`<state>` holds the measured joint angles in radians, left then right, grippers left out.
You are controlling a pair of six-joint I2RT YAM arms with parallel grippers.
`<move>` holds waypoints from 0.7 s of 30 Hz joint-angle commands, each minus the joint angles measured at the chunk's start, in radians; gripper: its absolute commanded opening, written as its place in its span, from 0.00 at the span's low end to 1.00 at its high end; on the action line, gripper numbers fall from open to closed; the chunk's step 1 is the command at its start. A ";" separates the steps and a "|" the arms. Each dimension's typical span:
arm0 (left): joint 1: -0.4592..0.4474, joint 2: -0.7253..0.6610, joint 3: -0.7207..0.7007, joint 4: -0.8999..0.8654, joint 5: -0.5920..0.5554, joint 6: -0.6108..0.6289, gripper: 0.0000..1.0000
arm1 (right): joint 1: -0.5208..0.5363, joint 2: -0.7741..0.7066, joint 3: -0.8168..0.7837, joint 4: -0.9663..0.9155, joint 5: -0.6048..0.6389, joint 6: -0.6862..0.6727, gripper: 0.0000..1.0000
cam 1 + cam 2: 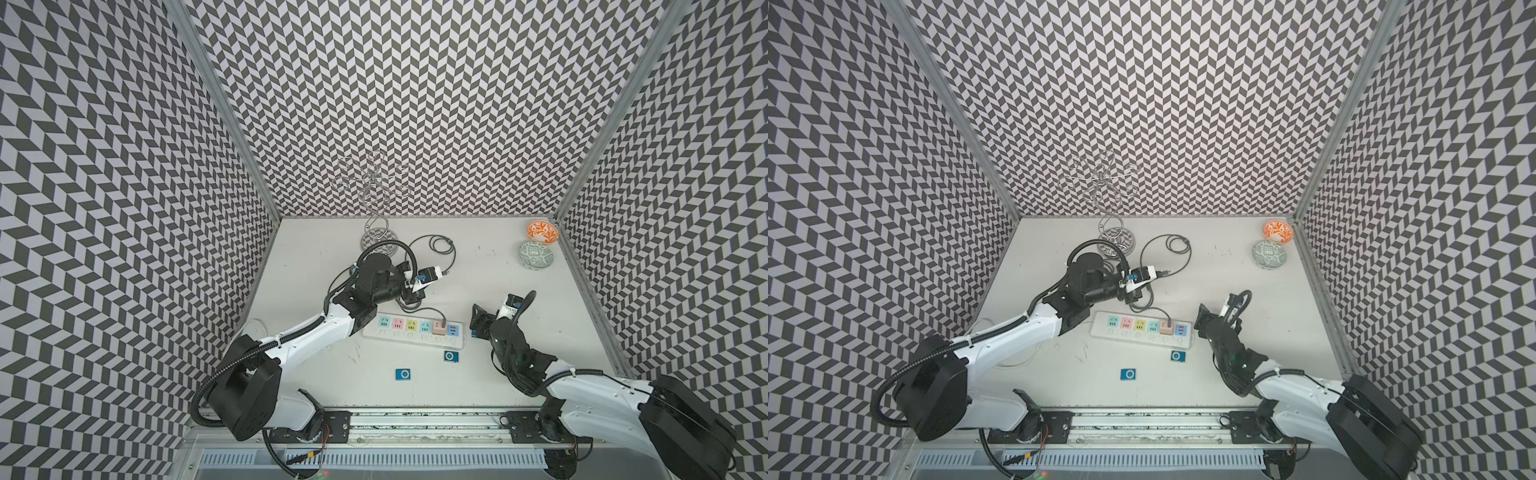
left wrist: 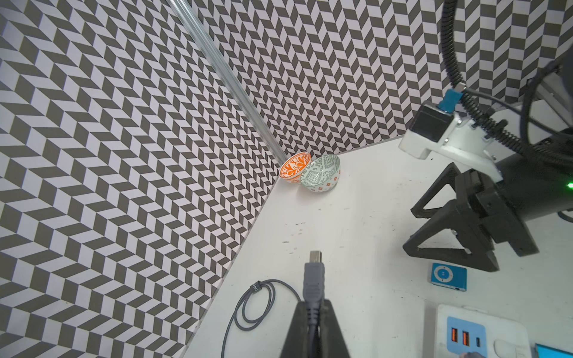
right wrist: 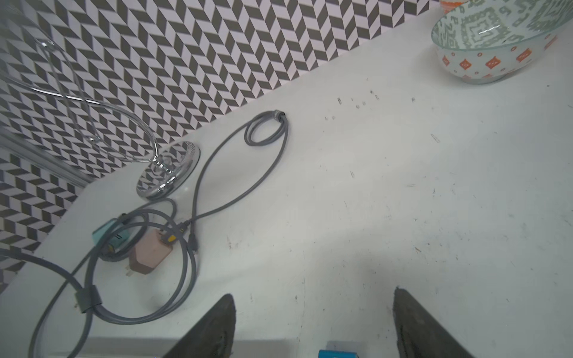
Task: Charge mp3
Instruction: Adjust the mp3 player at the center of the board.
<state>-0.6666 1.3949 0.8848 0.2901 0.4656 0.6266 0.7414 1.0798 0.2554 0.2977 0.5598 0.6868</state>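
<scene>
Three chevron walls (image 1: pixel 415 104), white table (image 1: pixel 498 374); left gripper (image 2: pixel 313 305) pinches plug (image 2: pixel 314 279), right gripper (image 3: pixel 313 294) wide, empty

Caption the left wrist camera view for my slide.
Left end effector grips the grey charging cable's plug; a blue square mp3 player lies on the white table.

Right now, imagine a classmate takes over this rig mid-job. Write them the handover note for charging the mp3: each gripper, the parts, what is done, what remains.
Left gripper: shut on the small plug of the grey cable, held clear of the table.
Right gripper: open and empty, over a blue mp3 player that lies beside the power strip.
Two spare players lie in front of the strip.
Done: plug in hand; a pink adapter sits in the strip.
Left: grasp the player, push the plug into its port.
</scene>
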 commanded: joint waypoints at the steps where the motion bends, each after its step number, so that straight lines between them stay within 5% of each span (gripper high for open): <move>1: 0.012 0.003 0.033 -0.017 0.025 -0.011 0.00 | -0.013 0.006 0.023 -0.207 -0.172 0.057 0.75; 6: 0.021 0.007 0.035 -0.019 0.029 -0.015 0.00 | -0.036 0.078 0.064 -0.279 -0.268 0.065 0.63; 21: 0.021 0.002 0.022 -0.019 0.028 -0.028 0.00 | -0.124 0.336 0.286 -0.466 -0.303 -0.010 0.68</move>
<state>-0.6472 1.3952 0.8848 0.2749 0.4759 0.6075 0.6304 1.3930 0.5217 -0.1131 0.2722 0.6941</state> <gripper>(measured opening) 0.085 0.681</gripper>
